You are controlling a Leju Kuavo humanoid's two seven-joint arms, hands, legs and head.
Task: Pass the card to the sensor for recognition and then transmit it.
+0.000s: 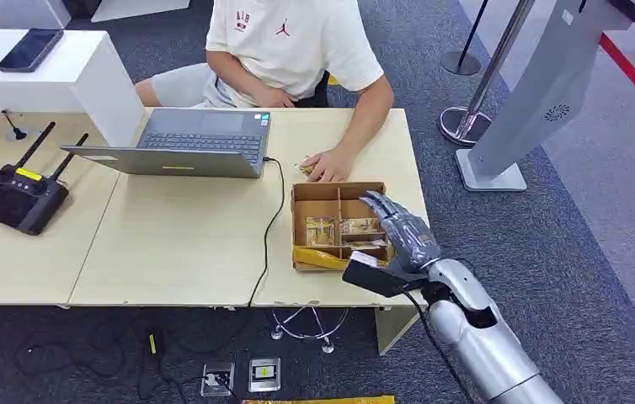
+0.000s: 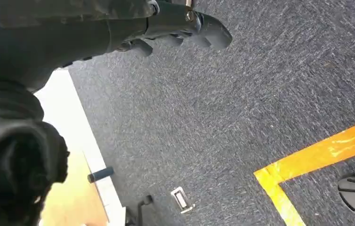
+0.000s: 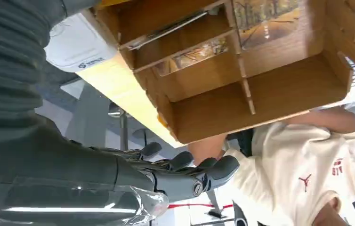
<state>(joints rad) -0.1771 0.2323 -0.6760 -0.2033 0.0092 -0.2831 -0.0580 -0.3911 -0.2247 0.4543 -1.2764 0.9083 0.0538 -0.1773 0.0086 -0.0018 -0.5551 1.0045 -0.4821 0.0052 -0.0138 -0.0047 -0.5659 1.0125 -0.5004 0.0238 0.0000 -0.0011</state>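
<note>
A brown cardboard box (image 1: 297, 220) with dividers sits near the table's front right corner. Picture cards (image 1: 320, 229) lie in its compartments, and the right wrist view shows the cards (image 3: 265, 19) close up. My right hand (image 1: 402, 231) hovers over the box's right side, fingers stretched out and apart, holding nothing. In the right wrist view its fingers (image 3: 185, 172) stand clear of the box (image 3: 260, 94). My left hand (image 2: 175, 23) hangs over the carpet with nothing in it. A tall grey kiosk stand (image 1: 541, 93) rises on the floor to the right.
A person in a white shirt (image 1: 293, 38) sits behind the table, one hand (image 1: 327, 166) resting just behind the box. A laptop (image 1: 188, 143) with a black cable, a black controller (image 1: 19, 198) and a small white device (image 3: 79, 47) by the box are nearby.
</note>
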